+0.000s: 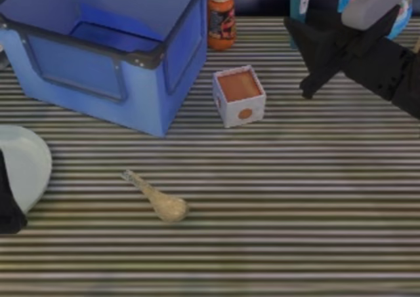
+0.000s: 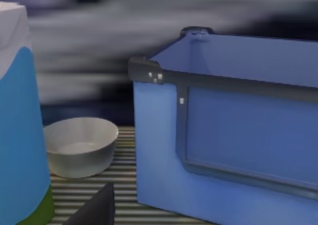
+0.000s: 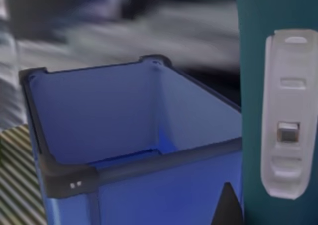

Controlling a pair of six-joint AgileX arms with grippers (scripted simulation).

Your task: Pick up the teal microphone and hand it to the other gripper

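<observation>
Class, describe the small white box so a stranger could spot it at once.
Find the big blue crate at the top view's upper left. Just right of it stands a small white box. Unlike the tall orange bottle behind it, it is a cube with an orange top and an orange dot on its side.

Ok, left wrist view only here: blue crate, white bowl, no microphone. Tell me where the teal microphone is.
Observer: The teal microphone is at the top view's upper edge, right of the orange bottle.
Operator: Give me the right gripper.
Observer: The right gripper is open right by it; I cannot tell whether it touches.
Operator: Place my left arm.
Observer: The left arm sits at the table's left edge, by the white bowl.
</observation>
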